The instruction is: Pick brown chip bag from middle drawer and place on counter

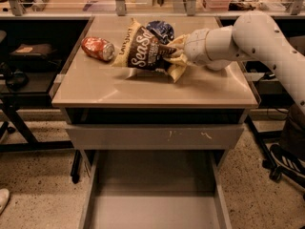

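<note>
The brown chip bag (pixel 143 51) with white "Sea Salt" lettering lies tilted on the beige counter (pixel 143 87), near its back middle. My gripper (pixel 174 57) reaches in from the right on a white arm (pixel 257 37) and is opening at the bag's tan right end, which bunches around the fingers. The middle drawer (pixel 152 209) stands pulled open below the counter, and its flat grey bottom is bare.
A red-orange can (pixel 97 48) lies on its side on the counter left of the bag. A dark blue bag (pixel 162 30) sits just behind the brown one. A scuffed grey drawer front (pixel 152 136) is shut under the counter. A person's foot in a dark sneaker stands at right.
</note>
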Controlling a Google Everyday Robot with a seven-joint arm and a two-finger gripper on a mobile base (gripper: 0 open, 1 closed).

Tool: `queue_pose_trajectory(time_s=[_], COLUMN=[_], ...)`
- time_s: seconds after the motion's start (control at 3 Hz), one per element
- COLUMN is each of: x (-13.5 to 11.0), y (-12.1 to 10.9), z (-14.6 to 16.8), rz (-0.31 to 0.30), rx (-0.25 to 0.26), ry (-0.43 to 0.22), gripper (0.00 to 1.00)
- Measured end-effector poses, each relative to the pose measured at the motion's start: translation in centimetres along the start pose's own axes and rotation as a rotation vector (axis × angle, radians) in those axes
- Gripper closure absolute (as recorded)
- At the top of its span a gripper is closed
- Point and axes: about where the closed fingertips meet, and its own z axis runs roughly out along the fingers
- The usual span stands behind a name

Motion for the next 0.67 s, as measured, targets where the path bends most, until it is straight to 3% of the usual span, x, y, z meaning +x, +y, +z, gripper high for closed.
queue_pose_trajectory(time_s=[0.33,0.67], x=[0.0,0.0], y=[0.0,0.0], z=[0.0,0.0], rz=[0.0,0.0], rx=[0.0,0.0], ry=[0.0,0.0], gripper=[0.1,0.0])
